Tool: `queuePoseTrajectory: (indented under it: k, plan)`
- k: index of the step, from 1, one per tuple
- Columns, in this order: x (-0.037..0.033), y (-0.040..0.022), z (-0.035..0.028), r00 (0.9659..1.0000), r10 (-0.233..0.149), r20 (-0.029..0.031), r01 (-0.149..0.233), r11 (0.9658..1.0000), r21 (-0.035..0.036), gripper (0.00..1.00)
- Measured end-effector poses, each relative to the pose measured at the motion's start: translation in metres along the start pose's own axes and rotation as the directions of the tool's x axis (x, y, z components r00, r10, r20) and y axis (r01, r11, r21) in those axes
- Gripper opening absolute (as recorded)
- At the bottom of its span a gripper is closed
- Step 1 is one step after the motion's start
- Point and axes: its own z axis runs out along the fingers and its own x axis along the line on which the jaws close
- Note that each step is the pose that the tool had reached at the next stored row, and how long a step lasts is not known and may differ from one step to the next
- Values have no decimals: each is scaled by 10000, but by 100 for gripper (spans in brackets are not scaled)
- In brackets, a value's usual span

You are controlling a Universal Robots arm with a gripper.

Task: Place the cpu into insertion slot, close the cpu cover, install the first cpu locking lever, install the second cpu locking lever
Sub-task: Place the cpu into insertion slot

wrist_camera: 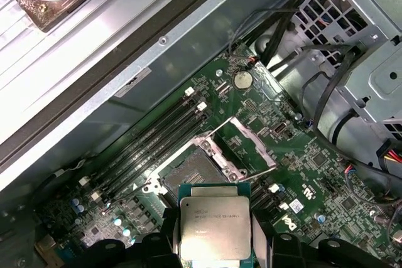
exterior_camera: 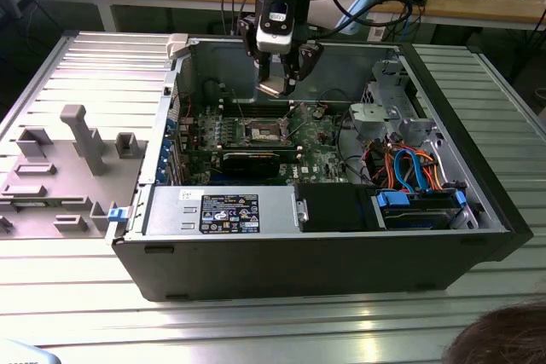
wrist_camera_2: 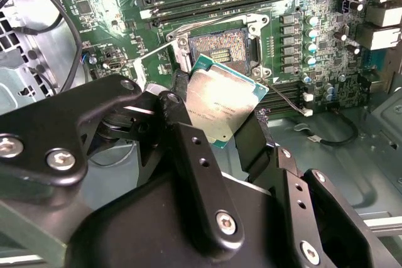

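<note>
A ribbed metal bench (exterior_camera: 77, 313) carried an open computer case (exterior_camera: 324, 257) lying on its side, with its green motherboard (exterior_camera: 328, 155) facing up. The gripper (exterior_camera: 279, 83) hung inside the case above the board. It pinched the cpu (wrist_camera_2: 221, 100) by two opposite edges, metal top facing the wrist cameras. That edge hold left the chip's underside free, probably so it could seat flat. The chip was in the air, not touching the board. In the first wrist view the insertion slot (wrist_camera: 188, 177) lay bare just beyond it. The cpu cover (wrist_camera: 223, 159) stood swung open beside the slot, apparently to leave the way in unobstructed.
</note>
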Motion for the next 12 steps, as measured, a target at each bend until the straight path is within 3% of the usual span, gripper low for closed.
queuePoseTrajectory:
  k: [12]
  plan:
    - [0, 0, 1, 9998, 204, 10, -204, 9998, 4, 55]
